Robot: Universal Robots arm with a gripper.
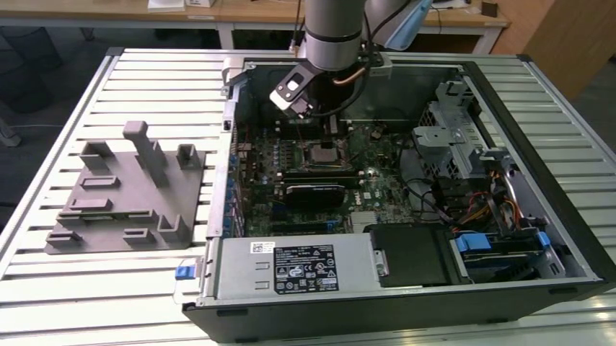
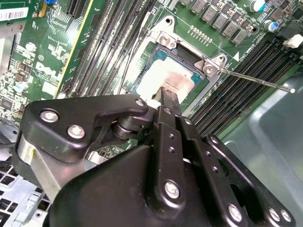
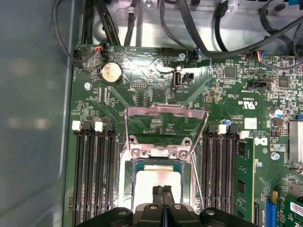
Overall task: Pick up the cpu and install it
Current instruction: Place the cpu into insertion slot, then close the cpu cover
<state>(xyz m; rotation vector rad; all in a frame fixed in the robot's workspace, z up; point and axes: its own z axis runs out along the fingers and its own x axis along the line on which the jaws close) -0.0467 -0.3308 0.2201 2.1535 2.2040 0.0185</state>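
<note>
The cpu (image 2: 154, 75), a small square chip with a pale silver top, lies flat inside the motherboard socket (image 3: 127, 165), whose metal load plate (image 3: 165, 109) is swung up open. My gripper (image 2: 169, 92) stands right over the chip's middle, its two black fingers pressed together with nothing between them and the tips at or just above the chip's top. The first wrist view shows the same: the shut gripper (image 3: 162, 190) over the cpu (image 3: 150, 178). In the exterior view the gripper (image 1: 331, 131) reaches down into the open computer case above the socket (image 1: 324, 153).
The socket's thin retention lever (image 2: 258, 81) sticks out sideways. Memory slots (image 3: 92, 170) flank the socket, and cables (image 3: 189, 28) hang beyond the board. A grey plastic fixture (image 1: 125, 191) sits on the slatted table on the exterior view's left. Case walls (image 1: 568, 216) surround the board.
</note>
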